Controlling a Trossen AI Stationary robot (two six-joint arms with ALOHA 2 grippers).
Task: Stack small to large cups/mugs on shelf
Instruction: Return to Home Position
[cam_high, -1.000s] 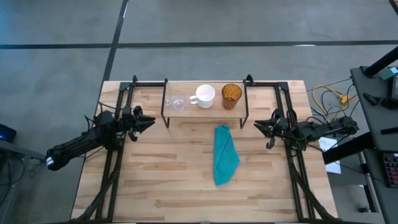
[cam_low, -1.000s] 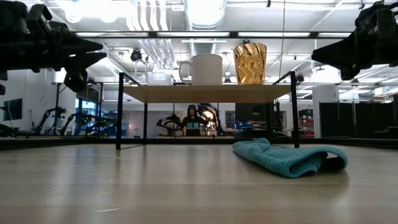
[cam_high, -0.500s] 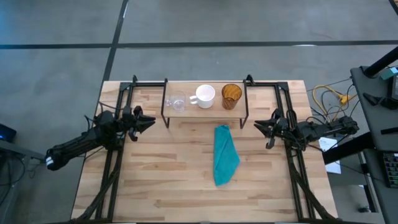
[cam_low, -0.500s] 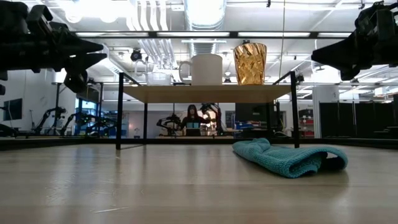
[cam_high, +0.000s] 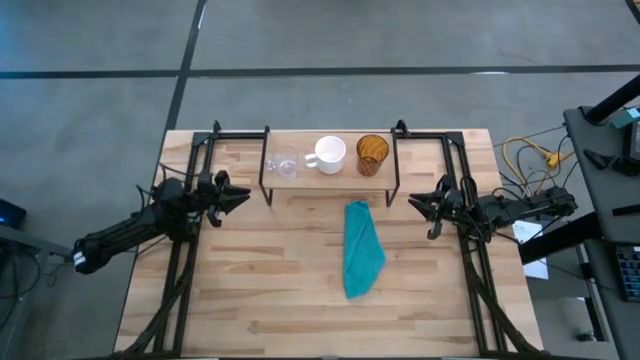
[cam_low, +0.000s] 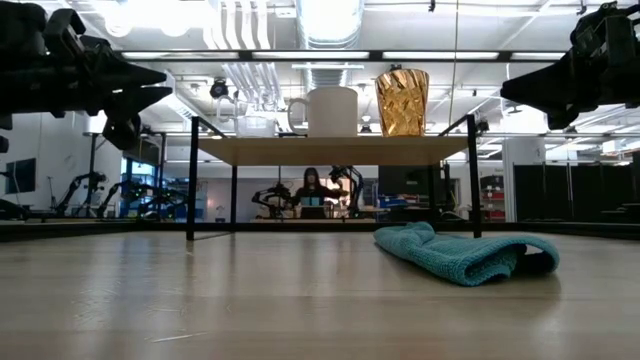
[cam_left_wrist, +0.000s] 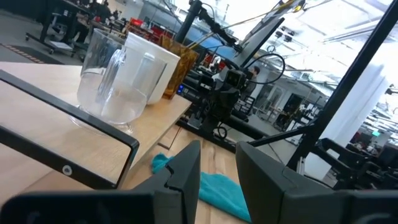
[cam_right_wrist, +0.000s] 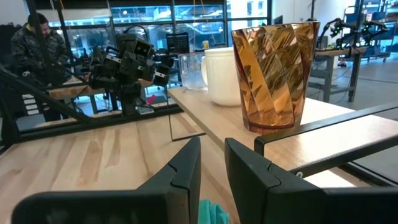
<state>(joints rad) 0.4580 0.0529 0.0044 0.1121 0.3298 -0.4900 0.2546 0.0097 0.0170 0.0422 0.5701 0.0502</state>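
Where shelf (cam_high: 300, 178) stands: three cups (cam_high: 330, 154).

Bright, even overhead light; ceiling-lamp glare in the low view, soft blur on its near tabletop (cam_low: 300, 310)

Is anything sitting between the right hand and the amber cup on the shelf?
Only the shelf's black end rail. The right hand faces the amber cup across that rail; the teal cloth lies on the table below that path.
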